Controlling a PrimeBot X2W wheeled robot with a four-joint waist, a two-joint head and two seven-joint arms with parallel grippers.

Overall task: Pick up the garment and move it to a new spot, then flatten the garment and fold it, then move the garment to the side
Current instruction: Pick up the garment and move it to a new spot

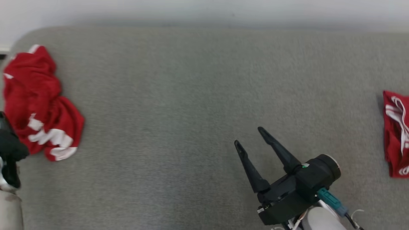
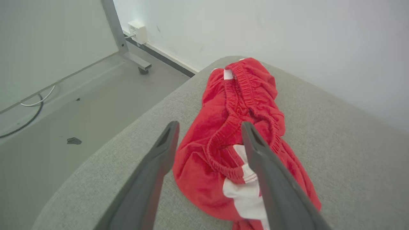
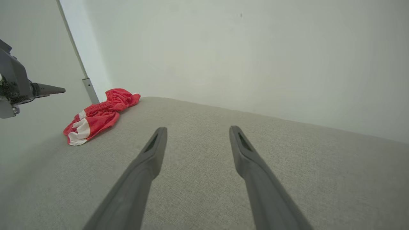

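The garment (image 1: 38, 105), red shorts with white stripes and an elastic waistband, lies crumpled at the far left end of the grey padded table (image 1: 191, 95). In the left wrist view my left gripper (image 2: 209, 126) hovers open just above the garment (image 2: 236, 105), its two fingers straddling the bunched waistband without touching it. The dark body of the left wrist (image 1: 11, 150) shows beside the cloth's near edge. Over bare table at the lower right of centre, my right gripper (image 1: 249, 135) is open and holds nothing. The right wrist view has the garment (image 3: 99, 113) far off to the left.
A second red garment (image 1: 396, 140) with a white drawstring lies at the table's right edge. The table's rounded left corner drops to a grey floor (image 2: 64, 105) with cables, a metal stand leg (image 2: 127, 54) and a wall socket. A pale wall runs behind the table.
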